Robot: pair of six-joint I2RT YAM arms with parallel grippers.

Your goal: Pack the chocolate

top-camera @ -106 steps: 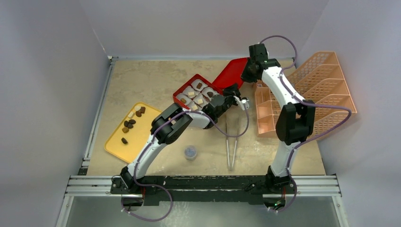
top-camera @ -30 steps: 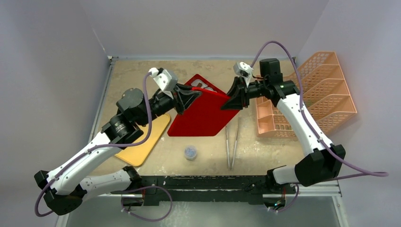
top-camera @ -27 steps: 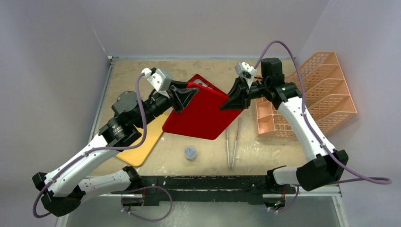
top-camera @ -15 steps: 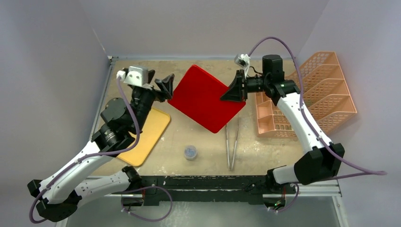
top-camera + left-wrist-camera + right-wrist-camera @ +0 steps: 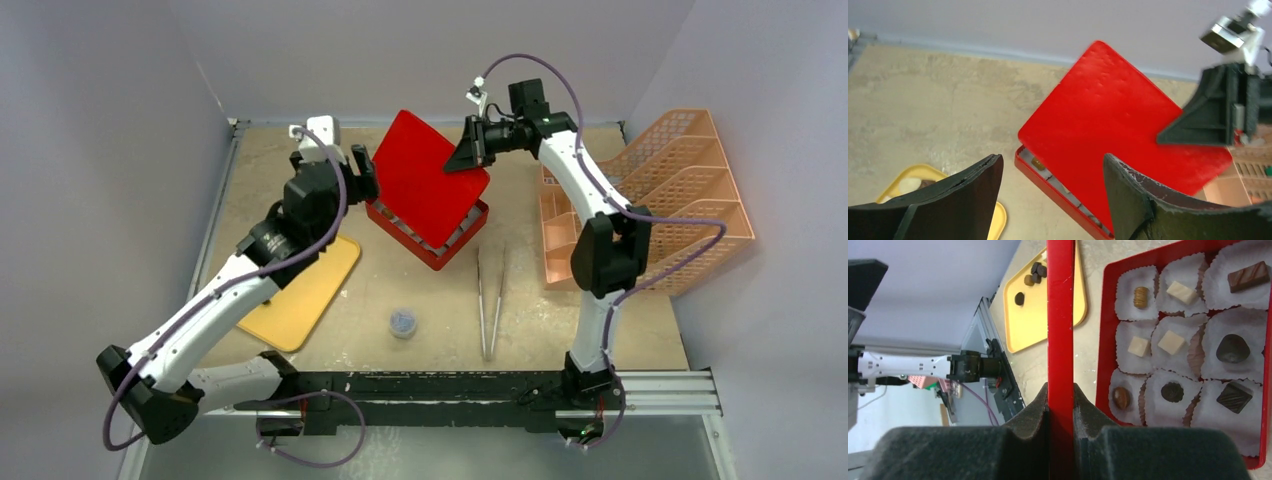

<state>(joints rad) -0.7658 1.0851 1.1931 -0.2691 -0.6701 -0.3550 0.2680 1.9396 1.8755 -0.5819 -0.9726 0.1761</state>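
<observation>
Looks nearly done, only closing left: pinches lid (image 5: 425, 175) in R hand (image 5: 466, 156), tilted over red box (image 5: 445, 252) w/ chocolate (image 5: 1170, 341) in liners (image 5: 1198, 270), holds L hand (image 5: 358, 172) spread & empty just left, leaves few pcs on yellow tray (image 5: 300, 290) at left.

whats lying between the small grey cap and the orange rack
Metal tweezers lie flat between the cap and the rack, touching neither. The top view shows this.

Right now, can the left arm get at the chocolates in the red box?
Probably not. The red lid, clamped in the right gripper, hangs tilted over the red box, covering most of the chocolates from above. The open left gripper faces the lid's top; only a narrow gap shows below it.
</observation>
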